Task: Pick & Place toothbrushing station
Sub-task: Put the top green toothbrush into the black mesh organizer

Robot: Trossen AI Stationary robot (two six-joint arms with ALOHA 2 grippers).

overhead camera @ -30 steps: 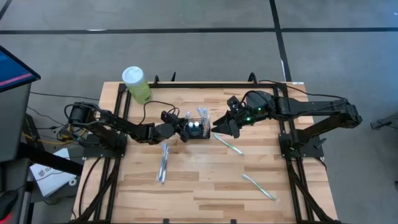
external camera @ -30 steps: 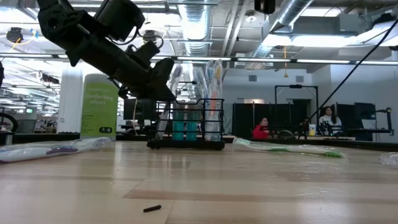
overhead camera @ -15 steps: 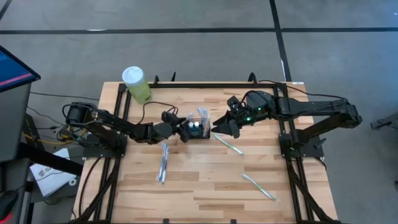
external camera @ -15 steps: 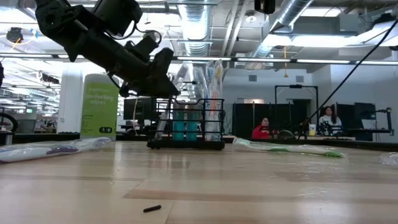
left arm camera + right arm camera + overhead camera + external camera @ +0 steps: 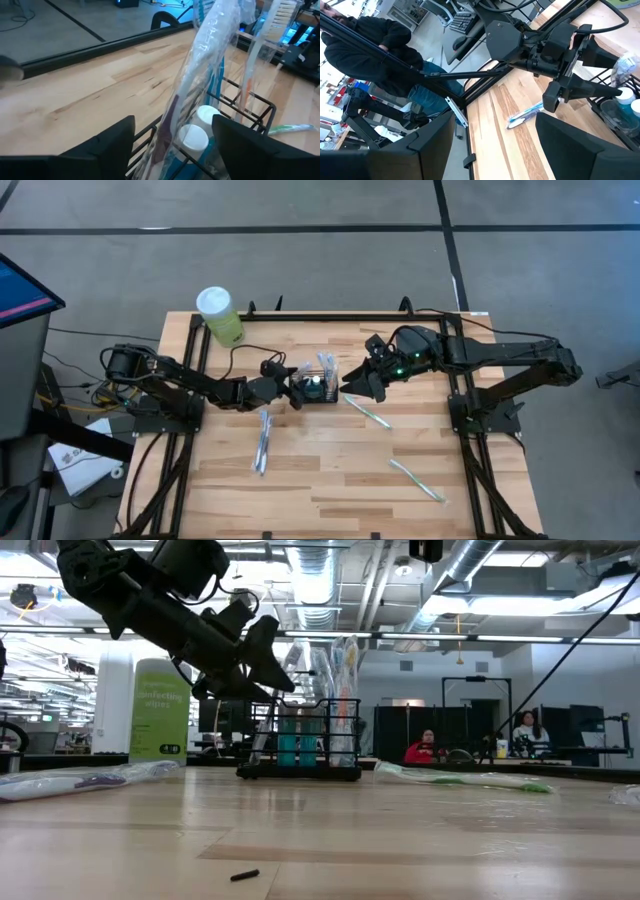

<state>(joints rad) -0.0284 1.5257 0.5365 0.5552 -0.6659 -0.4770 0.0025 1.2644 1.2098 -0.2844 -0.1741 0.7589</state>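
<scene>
The toothbrushing station [image 5: 316, 388], a small black wire caddy, stands on the wooden table's middle [image 5: 300, 740]. It holds white-capped tubes and wrapped toothbrushes [image 5: 200, 65] that stick up out of it. My left gripper [image 5: 292, 385] is open at the caddy's left side, slanting down. One wrapped toothbrush stands between its fingers [image 5: 173, 120], and neither finger touches it [image 5: 275, 665]. My right gripper [image 5: 355, 385] is open [image 5: 495, 120], raised above the table just right of the caddy.
A green canister with a white lid [image 5: 218, 315] stands at the far left corner. Wrapped toothbrushes lie on the table left of the middle [image 5: 263, 440], right of the caddy [image 5: 368, 412] and near the front right [image 5: 415, 478]. A small black piece [image 5: 244, 876] lies near the front edge.
My left gripper has opened and let go of the wrapped toothbrush, which stays upright in the caddy. The arm itself has stayed where it was.
</scene>
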